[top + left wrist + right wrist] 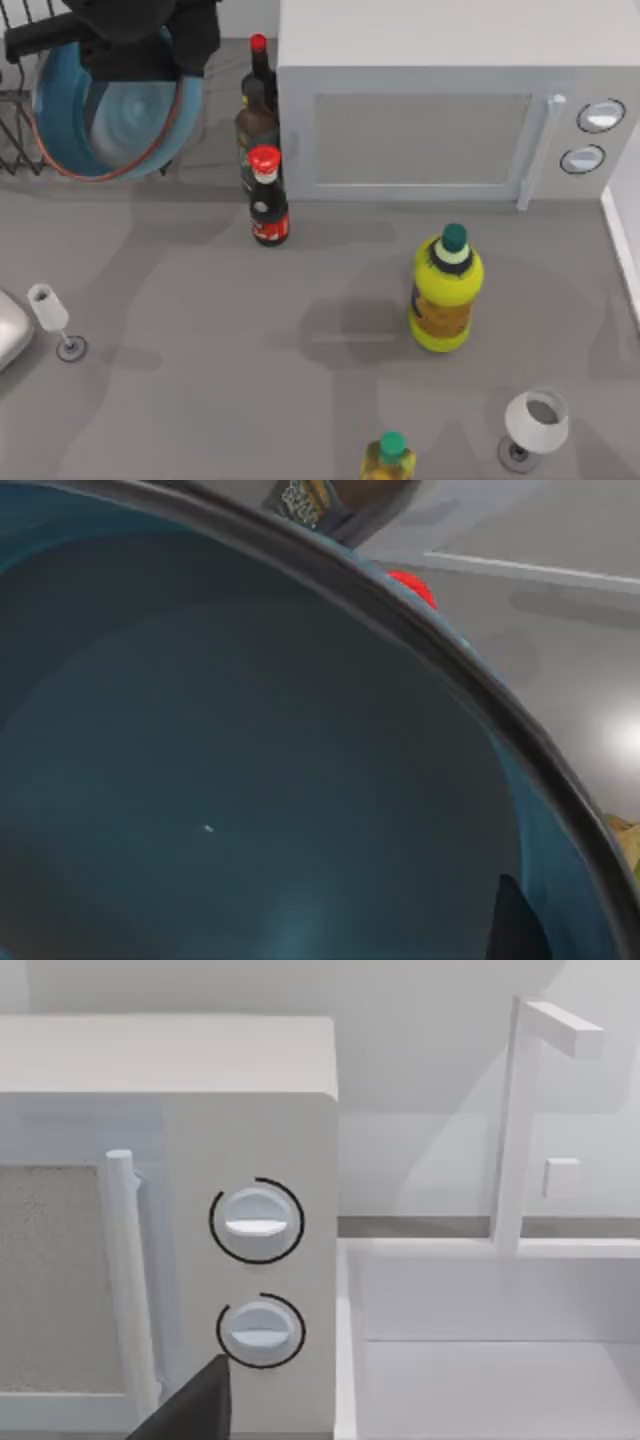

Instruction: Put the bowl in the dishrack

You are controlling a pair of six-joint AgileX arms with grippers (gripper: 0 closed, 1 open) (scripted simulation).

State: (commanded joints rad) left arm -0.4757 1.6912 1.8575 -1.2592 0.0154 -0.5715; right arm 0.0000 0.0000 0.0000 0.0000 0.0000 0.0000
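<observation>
Left tool [140, 60] over teal, red-rimmed bowl [110, 125]

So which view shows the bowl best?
The top view: the bowl sits at the table's far left over the dishrack, its rim partly covered by the left arm. The left wrist view gives its blue inside close up. The right wrist view faces the microwave.

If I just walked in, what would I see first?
The big blue bowl at the table's back left, sitting over the black dishrack with the left arm above it. Next, the grey microwave along the back, and the yellow bottle standing in front of it.
</observation>
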